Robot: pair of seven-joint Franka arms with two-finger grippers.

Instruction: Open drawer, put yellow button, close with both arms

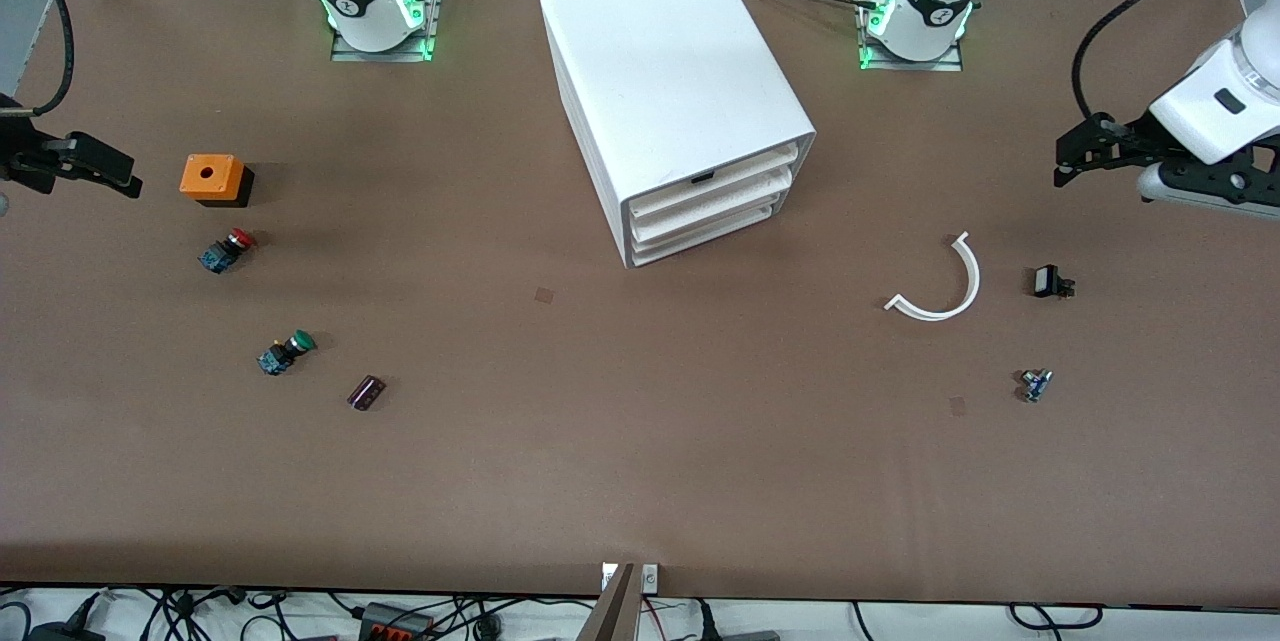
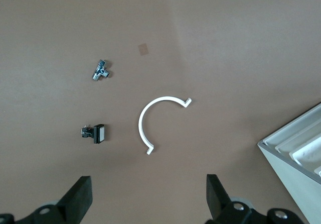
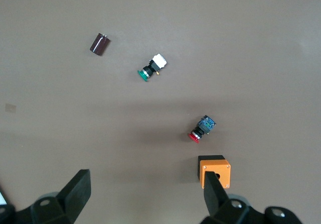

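Note:
The white cabinet stands mid-table between the arms' bases, and its corner shows in the left wrist view. Its uppermost drawer sits pushed in, like the two below. The yellow button shows in the right wrist view. My left gripper hangs open and empty over the left arm's end of the table; its fingers stand wide apart. My right gripper hangs open and empty over the right arm's end, beside the yellow button; its fingers are also wide apart.
At the right arm's end lie a red-capped button, a green-capped button and a dark cylinder. At the left arm's end lie a white curved strip, a small black switch and a metal fitting.

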